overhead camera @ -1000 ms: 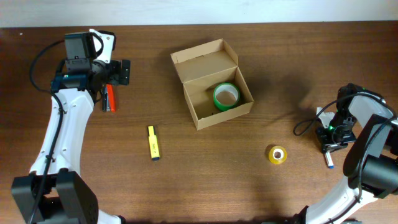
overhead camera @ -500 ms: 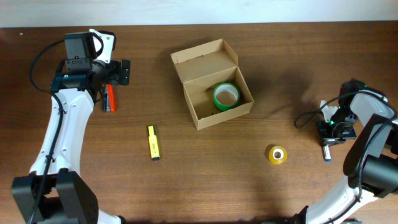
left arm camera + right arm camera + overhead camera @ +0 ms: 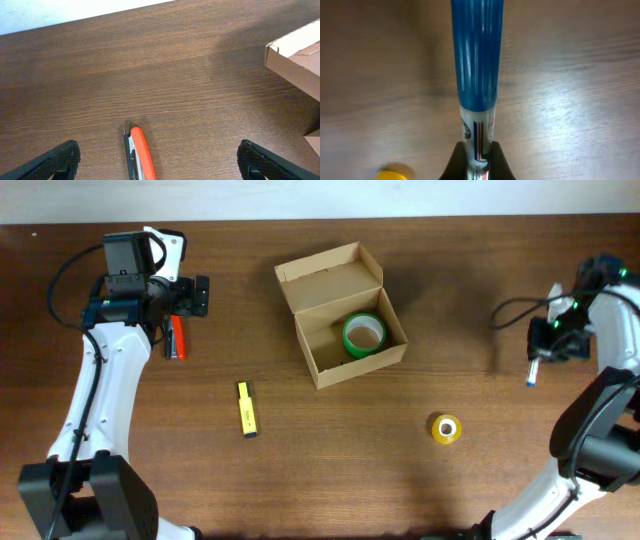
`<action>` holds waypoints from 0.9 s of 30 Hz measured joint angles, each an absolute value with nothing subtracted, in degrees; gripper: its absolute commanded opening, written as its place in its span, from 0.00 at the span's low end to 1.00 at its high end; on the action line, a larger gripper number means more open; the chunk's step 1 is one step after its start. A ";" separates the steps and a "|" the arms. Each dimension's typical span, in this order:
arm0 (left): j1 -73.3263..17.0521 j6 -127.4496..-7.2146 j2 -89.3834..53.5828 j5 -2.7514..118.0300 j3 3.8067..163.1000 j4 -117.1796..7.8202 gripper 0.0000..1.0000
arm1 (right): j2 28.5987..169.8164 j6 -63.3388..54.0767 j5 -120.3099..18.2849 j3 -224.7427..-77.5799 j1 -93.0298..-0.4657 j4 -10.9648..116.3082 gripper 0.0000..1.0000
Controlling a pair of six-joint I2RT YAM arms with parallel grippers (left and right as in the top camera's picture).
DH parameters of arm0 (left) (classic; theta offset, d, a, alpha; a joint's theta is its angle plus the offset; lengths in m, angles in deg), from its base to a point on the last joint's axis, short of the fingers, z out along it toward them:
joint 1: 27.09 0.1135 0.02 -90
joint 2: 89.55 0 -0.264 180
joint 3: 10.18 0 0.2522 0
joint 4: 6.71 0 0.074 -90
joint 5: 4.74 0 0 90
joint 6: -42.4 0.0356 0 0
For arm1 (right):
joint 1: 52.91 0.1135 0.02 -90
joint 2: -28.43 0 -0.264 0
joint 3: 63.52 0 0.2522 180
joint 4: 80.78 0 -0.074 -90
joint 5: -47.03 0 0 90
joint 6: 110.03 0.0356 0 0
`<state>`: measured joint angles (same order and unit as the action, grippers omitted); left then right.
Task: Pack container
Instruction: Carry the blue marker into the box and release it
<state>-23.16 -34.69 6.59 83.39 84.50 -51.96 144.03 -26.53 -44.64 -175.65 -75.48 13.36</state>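
A dark wood-grain table (image 3: 300,480) spreads beneath two white robot arms. The right claw (image 3: 478,159) is clamped tight on a white marker (image 3: 477,60), whose blue cap juts out past the fingertips over the wood. The left claw (image 3: 159,162) is spread wide and holds nothing. An orange-handled cutter (image 3: 141,155) lies on the table below it, seen between its two black fingers (image 3: 55,160).

The container (image 3: 325,345), a tan cardboard box with its flap lid open, sits between the two claws, well apart from each. One corner of it shows at the edge of the left claw's view. A green tape roll (image 3: 364,334) lies inside it, on the side nearer the right claw.

A yellow tape roll (image 3: 446,428) rests on the table nearer the right claw. A yellow highlighter (image 3: 246,409) lies nearer the left.
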 measured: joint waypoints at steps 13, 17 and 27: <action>-23.16 -34.71 6.59 83.78 84.50 -52.22 1.00 | 144.00 -8.13 -44.16 -202.32 -57.88 4.75 0.04; -23.16 -34.69 6.59 83.80 84.50 -52.57 1.00 | 144.00 -2.03 -44.09 -208.39 -50.89 4.82 0.04; -23.16 -34.71 6.59 83.80 84.50 -52.61 1.00 | 144.03 0.66 -42.98 -212.13 -35.07 5.84 0.04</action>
